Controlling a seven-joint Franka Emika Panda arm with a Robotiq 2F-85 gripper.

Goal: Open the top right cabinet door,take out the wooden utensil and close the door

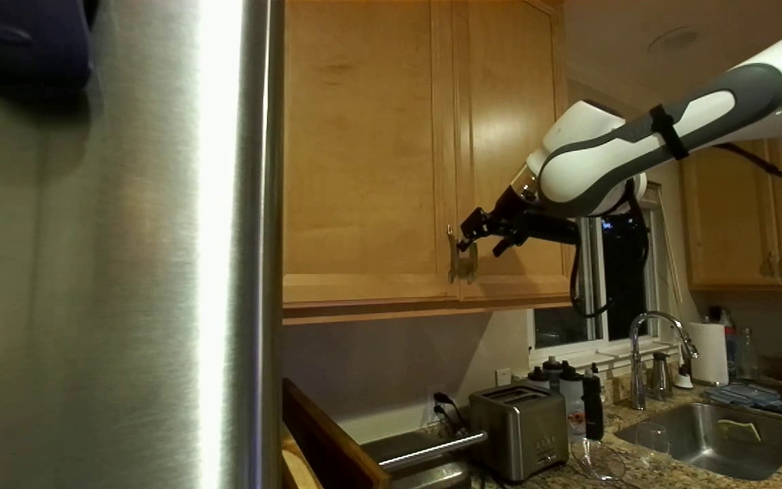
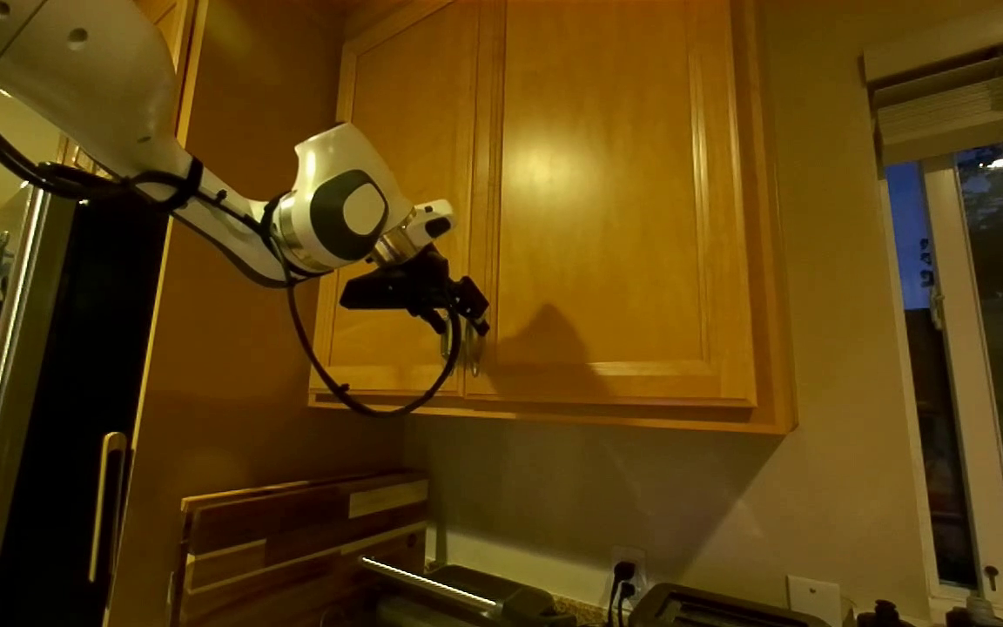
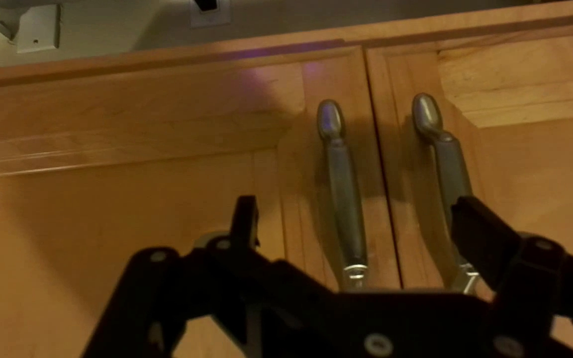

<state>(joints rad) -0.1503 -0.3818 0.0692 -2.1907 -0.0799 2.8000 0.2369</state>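
1. Honey-oak framed cab. door (image 2: 610, 200): shut, jaws' 1 o'clock, ext. view.
2. Jaws wide, its grey metal bar hdl. (image 3: 346, 201) between.
3. Wrist view: 3 o'clock finger (image 3: 485, 233) overlaps twin hdl. (image 3: 450, 166); closing may snag it.

"How did the top right cabinet door (image 2: 597, 218) look?"

"It was closed and upright: a tall framed panel of honey-coloured wood, a grey metal handle (image 3: 344, 199) running vertically at its lower left."
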